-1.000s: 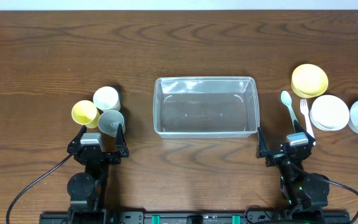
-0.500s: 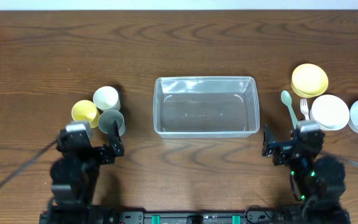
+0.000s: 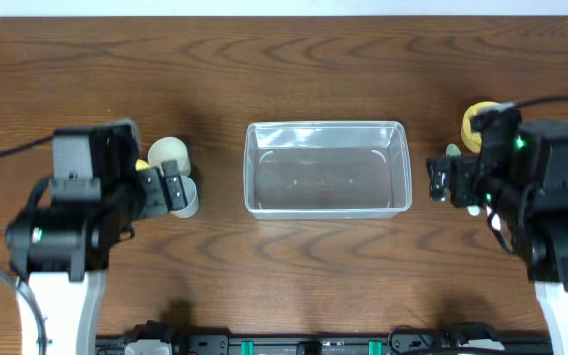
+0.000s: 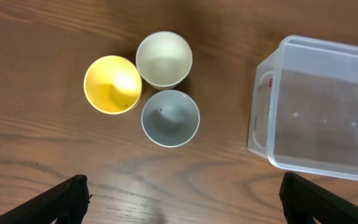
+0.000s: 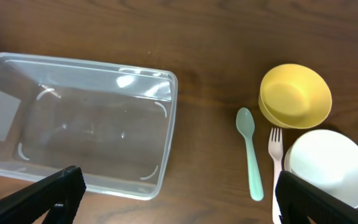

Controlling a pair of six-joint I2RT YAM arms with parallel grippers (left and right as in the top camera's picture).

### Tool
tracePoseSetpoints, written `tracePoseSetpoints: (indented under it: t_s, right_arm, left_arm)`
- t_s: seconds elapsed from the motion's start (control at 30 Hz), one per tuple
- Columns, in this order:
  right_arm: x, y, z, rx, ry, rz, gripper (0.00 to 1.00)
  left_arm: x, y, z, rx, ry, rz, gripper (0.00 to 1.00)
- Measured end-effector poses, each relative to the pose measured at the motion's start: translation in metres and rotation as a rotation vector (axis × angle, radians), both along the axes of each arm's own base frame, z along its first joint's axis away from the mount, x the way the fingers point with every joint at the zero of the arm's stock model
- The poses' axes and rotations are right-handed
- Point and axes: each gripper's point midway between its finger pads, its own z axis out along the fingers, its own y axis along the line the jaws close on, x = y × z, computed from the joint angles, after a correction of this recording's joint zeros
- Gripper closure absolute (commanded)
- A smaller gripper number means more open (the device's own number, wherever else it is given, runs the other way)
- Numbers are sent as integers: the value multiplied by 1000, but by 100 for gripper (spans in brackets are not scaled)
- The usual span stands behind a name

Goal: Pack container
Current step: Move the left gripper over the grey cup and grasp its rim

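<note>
Left gripper (image 3: pixel 173 187) and right gripper (image 3: pixel 440 182) are rising higher, both gaping and empty; container (image 3: pixel 323 173) is sitting unfilled, cups (image 4: pixel 169 118) left, bowls (image 5: pixel 294 93) right, all waiting.

Setting read as a robotics lab or test bench, not a lived-in kitchen.
- Wood-grain table (image 3: pixel 314 266) viewed from a fixed overhead camera.
- Two robot arms, the left arm (image 3: pixel 67 227) and the right arm (image 3: pixel 550 207), are mounted at the near edge, above a black rail (image 3: pixel 304 347) fitted with green connectors. A cable (image 3: pixel 560 98) is seen trailing.
- Plastic tableware is laid out in sorted groups like props: cups (image 4: pixel 170 118) on the left, bowls (image 5: pixel 294 94), spoon (image 5: pixel 250 152) and fork (image 5: pixel 276 168) on the right, and a clear container (image 3: pixel 323 168) centred.
- Surroundings beyond the table cannot be made out.
</note>
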Motion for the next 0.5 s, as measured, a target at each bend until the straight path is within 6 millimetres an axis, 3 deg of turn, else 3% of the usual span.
tracePoseSetpoints:
  t_s: [0.1,0.27,0.4,0.5]
  right_arm:
    - [4,-3,-17,-7,77,-32,9]
    - [8,-9,-49,-24,212,-85,24]
    - [14,-11,-71,-36,295,-103,26]
    - [17,-11,-81,-39,331,-108,25]
  left_arm:
    - [6,0,-15,1,68,0,4]
    - [17,-1,-42,-1,181,1,34]
    - [26,-1,-68,2,284,-1,64]
    - [30,-1,-89,5,365,-4,68]
